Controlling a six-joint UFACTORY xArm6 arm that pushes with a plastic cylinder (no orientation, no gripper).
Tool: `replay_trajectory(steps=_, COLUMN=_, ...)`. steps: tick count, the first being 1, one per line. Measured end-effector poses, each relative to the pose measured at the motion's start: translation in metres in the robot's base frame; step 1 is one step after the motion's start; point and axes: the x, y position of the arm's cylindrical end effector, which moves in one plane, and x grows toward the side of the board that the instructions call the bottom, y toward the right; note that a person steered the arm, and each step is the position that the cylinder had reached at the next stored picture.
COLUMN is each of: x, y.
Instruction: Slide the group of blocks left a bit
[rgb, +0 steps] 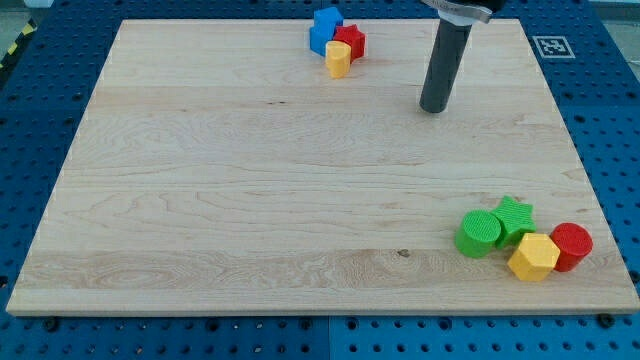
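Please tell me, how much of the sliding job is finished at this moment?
Done: nothing shows as pushed. The green cylinder block, green star block, yellow hexagonal block and red cylinder block sit clustered at the view's bottom right of the wooden board.
In hand: my tip stands well above that group, right of the blue, red and yellow blocks, touching none.
Left: reach a group's right side and push left.

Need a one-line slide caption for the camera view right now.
My tip rests on the wooden board, right of the blue, red and yellow cluster, far above the green-yellow-red group.
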Motion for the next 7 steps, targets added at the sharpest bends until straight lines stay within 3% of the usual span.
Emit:
replay_trajectory(steps=3, x=-0.118, y=-0.031)
replay_trajectory(steps=5, x=-0.135, y=-0.046)
replay_trajectory(steps=7, x=-0.135, y=-0.119)
